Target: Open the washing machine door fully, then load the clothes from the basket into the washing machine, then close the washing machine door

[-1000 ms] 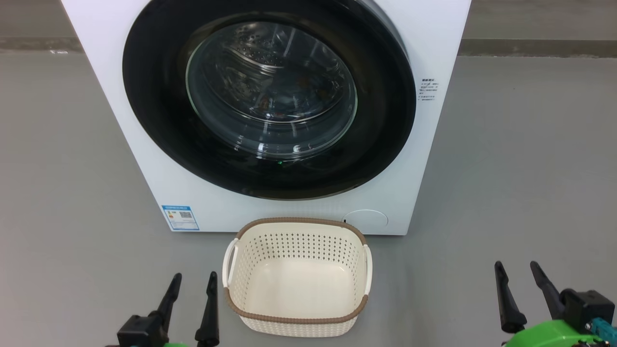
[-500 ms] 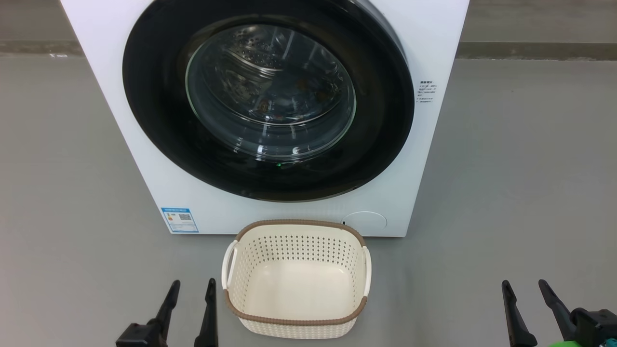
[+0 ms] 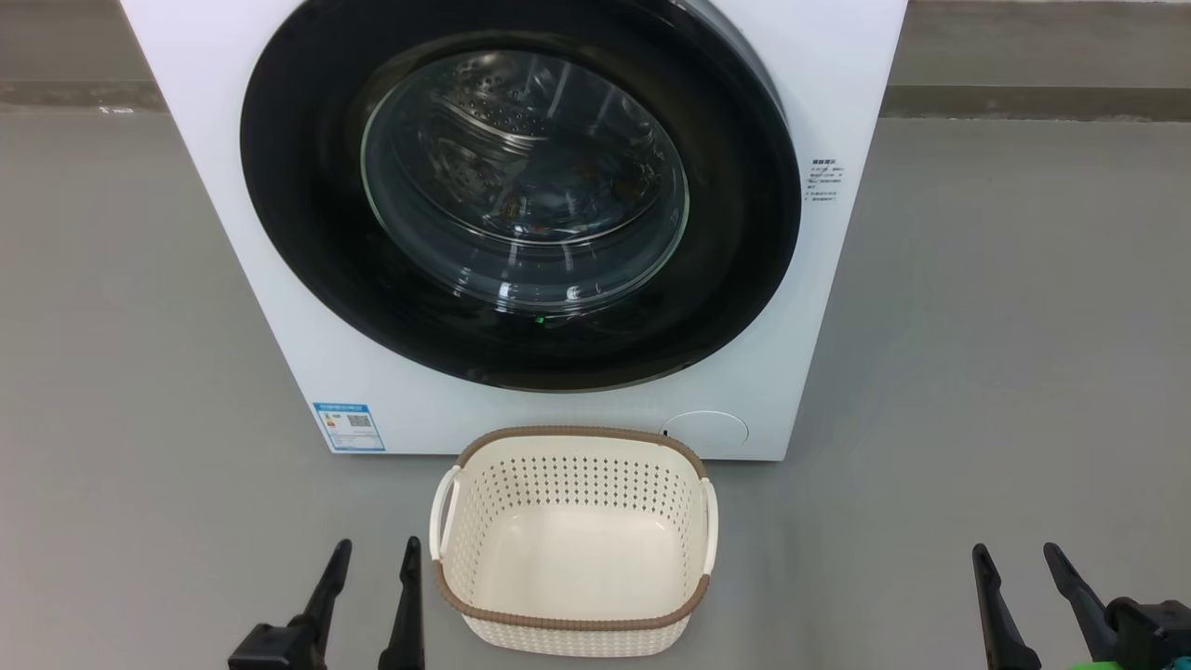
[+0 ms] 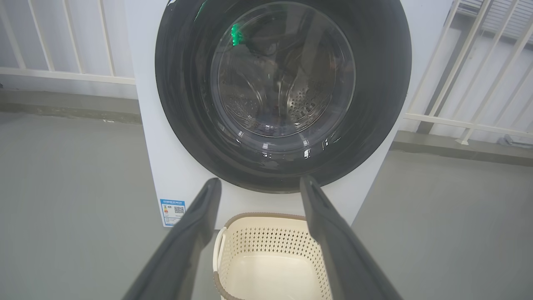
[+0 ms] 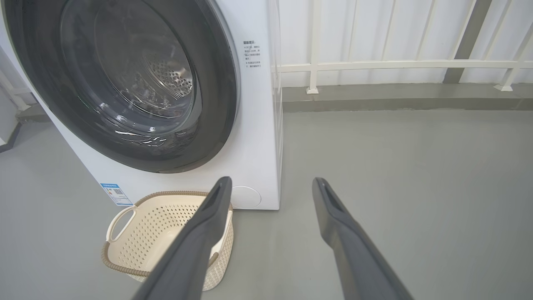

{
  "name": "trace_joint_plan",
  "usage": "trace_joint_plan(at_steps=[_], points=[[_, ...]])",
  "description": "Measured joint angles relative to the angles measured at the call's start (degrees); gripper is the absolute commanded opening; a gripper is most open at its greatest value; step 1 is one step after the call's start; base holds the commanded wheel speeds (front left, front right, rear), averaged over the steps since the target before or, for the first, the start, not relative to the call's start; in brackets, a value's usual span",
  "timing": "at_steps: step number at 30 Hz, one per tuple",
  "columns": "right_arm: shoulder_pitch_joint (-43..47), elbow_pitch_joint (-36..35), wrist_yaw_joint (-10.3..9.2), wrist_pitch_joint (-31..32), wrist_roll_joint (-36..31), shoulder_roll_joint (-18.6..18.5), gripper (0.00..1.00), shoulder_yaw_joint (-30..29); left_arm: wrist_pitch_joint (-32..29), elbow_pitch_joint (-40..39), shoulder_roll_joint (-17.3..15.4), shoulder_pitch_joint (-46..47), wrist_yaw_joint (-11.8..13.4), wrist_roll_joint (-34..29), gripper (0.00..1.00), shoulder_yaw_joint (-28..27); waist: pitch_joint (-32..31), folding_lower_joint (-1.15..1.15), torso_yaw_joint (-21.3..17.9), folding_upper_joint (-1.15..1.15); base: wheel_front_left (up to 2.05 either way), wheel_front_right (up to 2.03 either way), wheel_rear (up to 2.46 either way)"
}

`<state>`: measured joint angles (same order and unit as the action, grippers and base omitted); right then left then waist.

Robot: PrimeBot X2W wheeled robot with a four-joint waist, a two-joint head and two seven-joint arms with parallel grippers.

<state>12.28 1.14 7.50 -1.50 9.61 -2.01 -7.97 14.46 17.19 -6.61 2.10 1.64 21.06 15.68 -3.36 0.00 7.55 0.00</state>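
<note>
The left hand (image 3: 377, 546) sits low on the left, over the grey floor (image 3: 140, 372). Its two dark fingers are spread wide, with nothing between them. Just to its right stands the basket (image 3: 577, 434), close beside the hand but not touching it. The basket's pale bottom shows. Behind the basket is the washing machine (image 3: 837, 84), with a blue label (image 3: 349, 426) at its lower left corner. The washing machine door (image 3: 298, 186) lies flat against the front, closed. Through its glass the shiny drum (image 3: 493, 102) shows, with dim orange-brown spots (image 3: 521, 214) low inside. I cannot tell if they are the clothes. Far to the right, well away from the basket and the door, is the right hand (image 3: 1015, 551). Its fingers are wide apart too and hold nothing.
</note>
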Motion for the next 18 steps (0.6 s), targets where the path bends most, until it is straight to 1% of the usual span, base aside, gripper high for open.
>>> trace_joint_plan(at_steps=[17, 18], points=[[0.0, 0.1, 0.00, 0.0, 0.5, 0.0, 1.00, 0.1, 0.0, 0.0, 0.3, 0.0, 0.0, -0.2, 1.00, 0.2, 0.3, 0.00, 0.6, 0.00, 0.00, 0.00, 0.00], [0.0, 0.1, 0.00, 0.0, 0.5, 0.0, 0.00, 0.1, 0.0, 0.1, 0.2, 0.0, 0.0, -0.3, 0.00, 0.2, 0.3, 0.00, 0.6, 0.00, 0.00, 0.00, 0.00]])
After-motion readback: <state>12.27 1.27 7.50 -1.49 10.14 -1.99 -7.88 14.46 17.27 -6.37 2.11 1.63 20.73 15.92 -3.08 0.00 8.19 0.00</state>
